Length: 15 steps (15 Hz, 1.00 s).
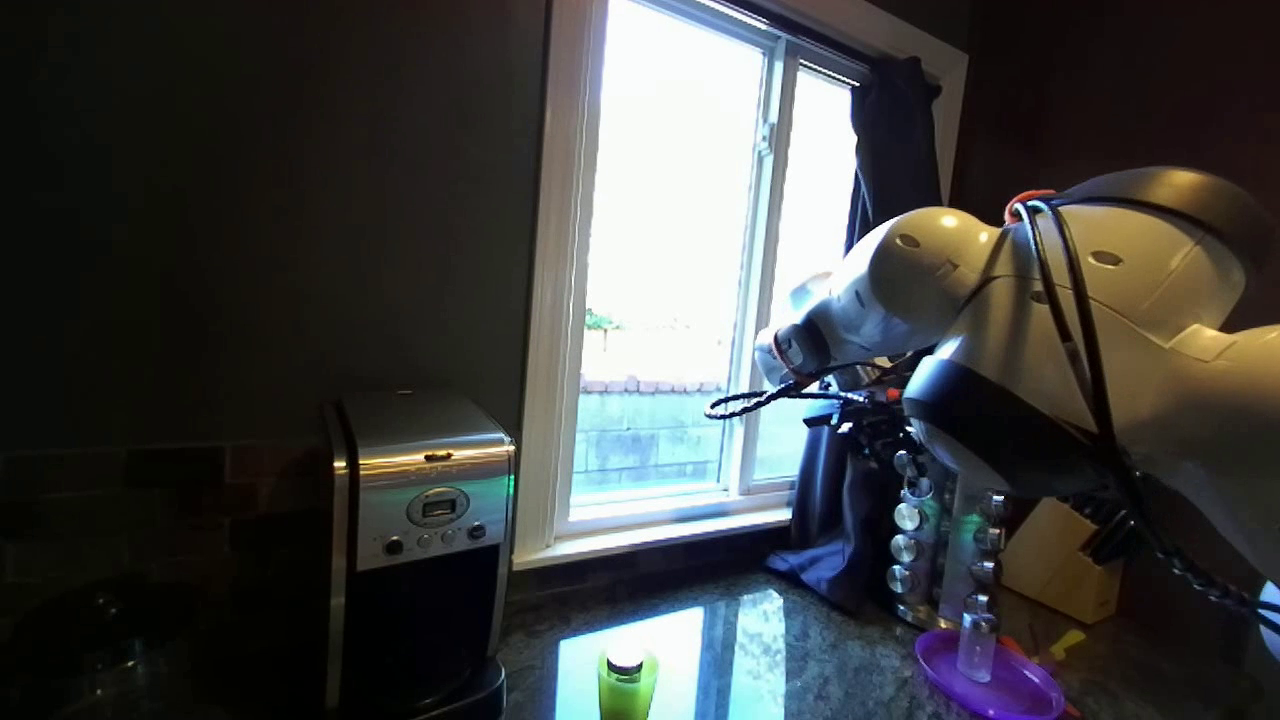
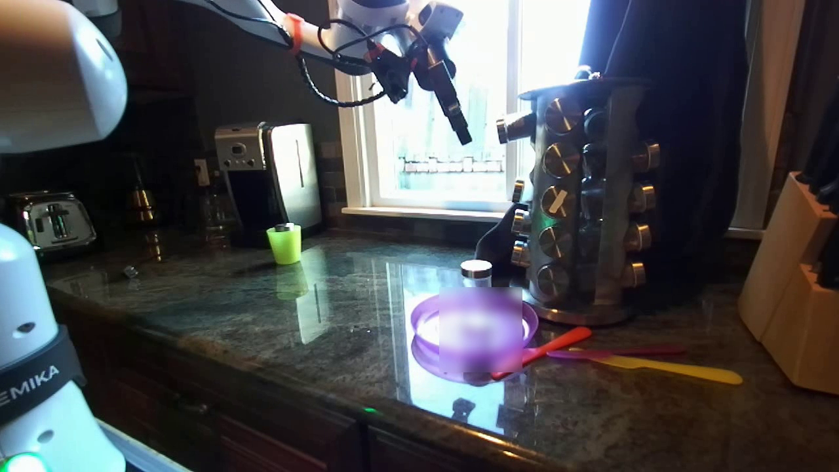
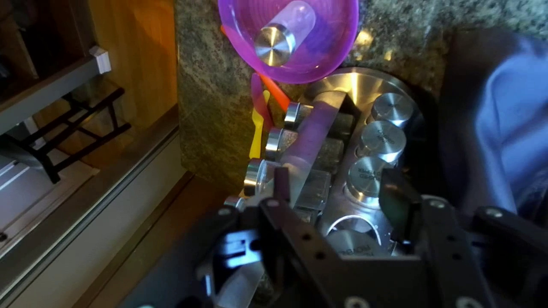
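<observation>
My gripper (image 3: 336,188) stands open in the wrist view, its two dark fingers well apart with nothing gripped between them. Behind them is the metal spice rack (image 2: 619,196), filled with silver-lidded jars. One jar (image 2: 514,127) near the rack's top sticks out further than the others; in an exterior view it is beside the gripper (image 2: 464,139), with a gap between them. The lid of a jar (image 3: 355,244) shows low between the fingers, partly hidden by the gripper's body. A clear jar (image 3: 291,32) with a silver lid is in the purple bowl (image 3: 222,25).
Orange (image 2: 570,339), yellow (image 2: 695,372) and purple utensils lie near the bowl. A knife block (image 2: 786,314) stands beside the rack. Further along the counter are a lime-green cup (image 2: 284,246) holding something with a lid, and a coffee maker (image 1: 425,520). A dark curtain (image 1: 835,500) hangs behind the rack.
</observation>
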Available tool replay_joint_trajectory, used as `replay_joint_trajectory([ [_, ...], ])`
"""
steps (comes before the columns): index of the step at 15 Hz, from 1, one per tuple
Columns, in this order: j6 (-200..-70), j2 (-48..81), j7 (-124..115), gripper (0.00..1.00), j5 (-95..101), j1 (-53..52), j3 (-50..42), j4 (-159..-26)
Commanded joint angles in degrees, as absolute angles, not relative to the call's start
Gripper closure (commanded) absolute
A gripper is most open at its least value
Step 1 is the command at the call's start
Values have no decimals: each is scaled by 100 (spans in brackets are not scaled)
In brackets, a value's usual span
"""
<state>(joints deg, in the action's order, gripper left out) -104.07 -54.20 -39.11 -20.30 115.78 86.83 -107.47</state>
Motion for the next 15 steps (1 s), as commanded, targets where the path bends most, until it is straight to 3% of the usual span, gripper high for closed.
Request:
replay_joint_trajectory([
  [1, -10738, -4999, -4256, 73, -2494, 11251, 8557, -11192],
  [3, -10885, -4940, -4616, 89, -2719, 11238, 8554, -11268],
  [4, -10711, -5026, -4415, 71, -2301, 11334, 8626, -11066],
  [6, -10785, -4931, -4588, 87, -2389, 11322, 8627, -11134],
  [8, -10792, -4888, -4639, 89, -2401, 11319, 8627, -11146],
  [9, -11039, -4957, -4820, 97, -2556, 11363, 8669, -11160],
  [15, -11609, -4918, -5449, 100, -2552, 11540, 8725, -11123],
])
